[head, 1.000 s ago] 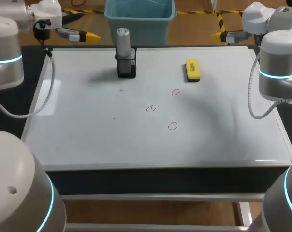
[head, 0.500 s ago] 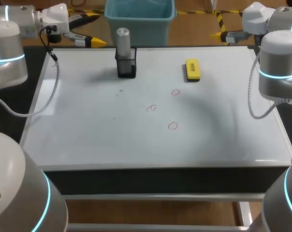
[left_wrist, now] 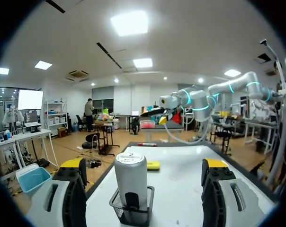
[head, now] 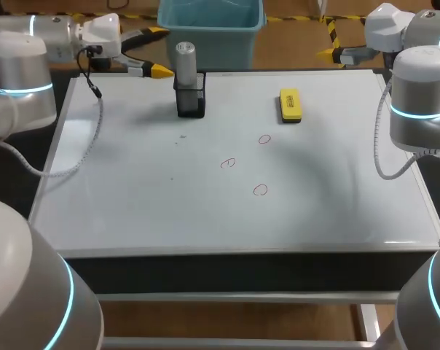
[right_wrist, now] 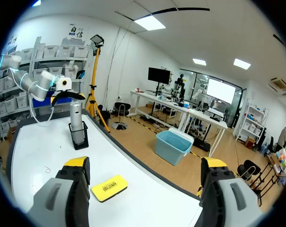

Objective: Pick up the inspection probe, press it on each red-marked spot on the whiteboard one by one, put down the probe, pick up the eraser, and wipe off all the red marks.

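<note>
Presently, the left gripper (head: 161, 51) is being held wide open, the inspection probe (left_wrist: 130, 177) being kept upright in a black mesh holder (left_wrist: 131, 213) just ahead of its fingertips, untouched. The right gripper (right_wrist: 145, 163) is likewise being held wide, the yellow eraser (right_wrist: 109, 187) being borne by the whiteboard (head: 132, 189) just ahead, with three red marks (head: 260, 190) farther off.

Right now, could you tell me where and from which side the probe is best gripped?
Grip the inspection probe on its bare grey upper body, above the black mesh holder around its base. It stands upright, so a level approach from the side of the left gripper, one finger on each flank of the cylinder, looks best; it sits ahead of those open fingers.
</note>
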Robot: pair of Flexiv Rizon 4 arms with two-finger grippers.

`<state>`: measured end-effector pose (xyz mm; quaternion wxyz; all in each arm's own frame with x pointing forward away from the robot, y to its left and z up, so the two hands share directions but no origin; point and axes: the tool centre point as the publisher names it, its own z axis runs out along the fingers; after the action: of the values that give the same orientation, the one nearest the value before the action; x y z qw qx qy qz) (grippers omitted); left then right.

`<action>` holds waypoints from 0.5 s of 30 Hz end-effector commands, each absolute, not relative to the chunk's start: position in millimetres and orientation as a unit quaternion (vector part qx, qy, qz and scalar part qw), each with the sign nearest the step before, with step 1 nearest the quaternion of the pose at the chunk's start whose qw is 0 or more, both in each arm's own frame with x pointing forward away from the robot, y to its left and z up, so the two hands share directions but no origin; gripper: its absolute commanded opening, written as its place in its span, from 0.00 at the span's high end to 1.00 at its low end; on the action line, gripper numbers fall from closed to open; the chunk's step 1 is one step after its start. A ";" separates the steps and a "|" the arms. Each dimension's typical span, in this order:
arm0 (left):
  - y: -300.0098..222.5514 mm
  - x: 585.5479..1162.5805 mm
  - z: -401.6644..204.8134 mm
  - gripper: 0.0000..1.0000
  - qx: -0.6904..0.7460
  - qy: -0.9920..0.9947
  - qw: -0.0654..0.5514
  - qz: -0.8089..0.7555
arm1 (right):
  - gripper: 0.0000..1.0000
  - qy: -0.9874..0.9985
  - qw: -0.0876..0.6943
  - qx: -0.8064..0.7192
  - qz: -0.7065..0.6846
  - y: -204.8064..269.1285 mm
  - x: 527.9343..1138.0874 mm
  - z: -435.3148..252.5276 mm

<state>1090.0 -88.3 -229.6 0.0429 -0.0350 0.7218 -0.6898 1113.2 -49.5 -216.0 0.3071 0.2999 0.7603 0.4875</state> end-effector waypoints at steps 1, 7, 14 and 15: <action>-94.8 1102.0 -241.7 0.00 -0.025 0.716 0.033 -0.697 | 0.00 0.761 0.307 0.300 0.487 -49.6 1113.5 -215.9; -100.3 1111.5 -252.7 0.00 -0.020 0.709 0.027 -0.704 | 0.00 0.761 0.307 0.300 0.487 -49.6 1113.5 -215.9; -110.2 1124.6 -262.8 0.00 -0.014 0.702 0.014 -0.711 | 0.00 0.761 0.307 0.300 0.487 -49.6 1113.5 -215.9; -111.3 1126.4 -264.4 0.00 -0.014 0.702 0.014 -0.712 | 0.00 0.761 0.307 0.300 0.487 -49.6 1113.5 -215.9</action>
<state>1113.5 -106.4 -255.6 0.0319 -0.0323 0.7064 -0.7063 1113.2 -49.5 -216.0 0.3072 0.2999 0.7603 0.4875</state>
